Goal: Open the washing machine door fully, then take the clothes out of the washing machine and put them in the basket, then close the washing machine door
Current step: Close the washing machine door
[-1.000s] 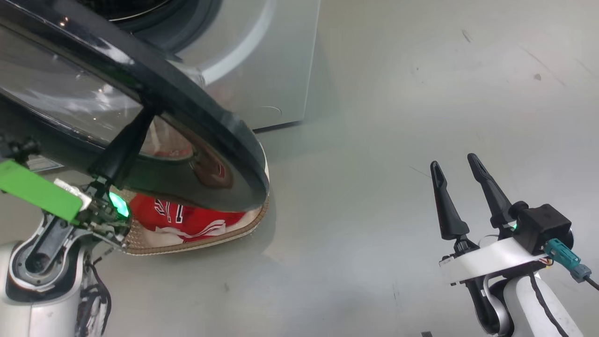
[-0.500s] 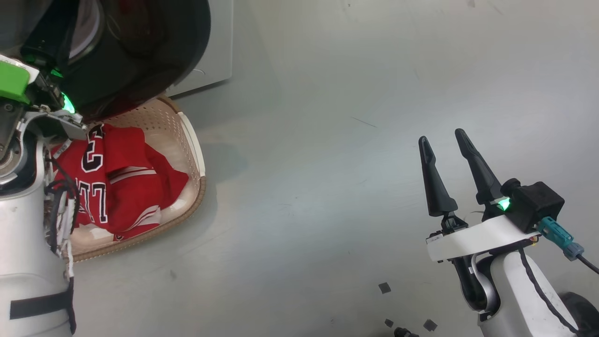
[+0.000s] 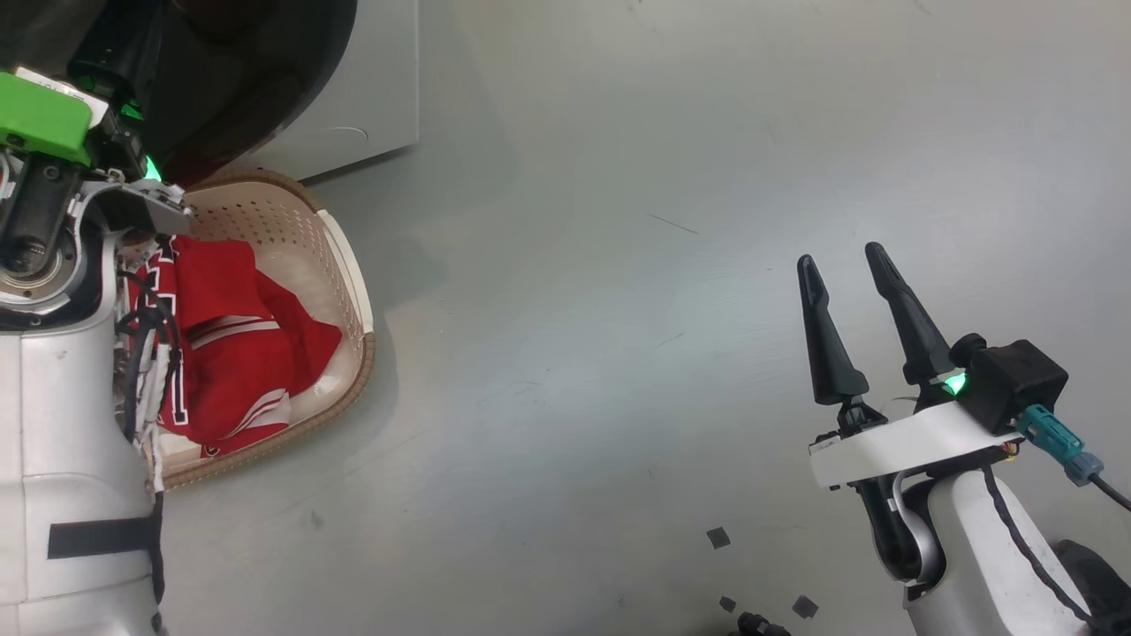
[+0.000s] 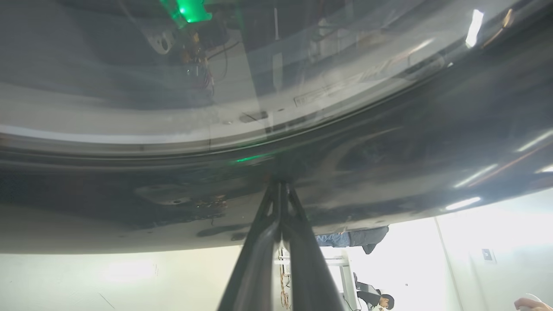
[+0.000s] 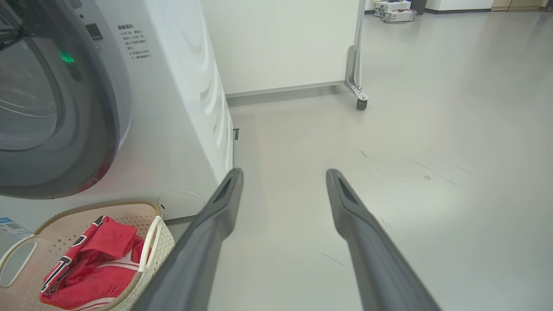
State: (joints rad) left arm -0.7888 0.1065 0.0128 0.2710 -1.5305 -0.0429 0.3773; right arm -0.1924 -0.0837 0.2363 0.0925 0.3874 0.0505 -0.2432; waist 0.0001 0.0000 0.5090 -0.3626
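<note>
The left claw (image 4: 280, 183) has its two long dark fingers (image 4: 302, 242) pressed together with nothing between them, and their tips touch the glossy black ring of the large round washing machine door (image 4: 389, 142), just beside its clear glass window (image 4: 242, 86). In the right wrist view that door (image 5: 101, 129) lies close against the front of the big white front-loading washing machine (image 5: 181, 86); whether it is latched I cannot tell. The small cream oval plastic basket (image 3: 358, 296), with perforated sides and a brown woven-look rim, stands on the grey floor (image 3: 618, 265) just in front of the machine, below the door. The red jerseys (image 3: 225, 353) with white bands and dark lettering lie heaped inside it. The right claw (image 3: 838, 256) hangs well apart to the right above bare floor, with its fingers spread and empty
</note>
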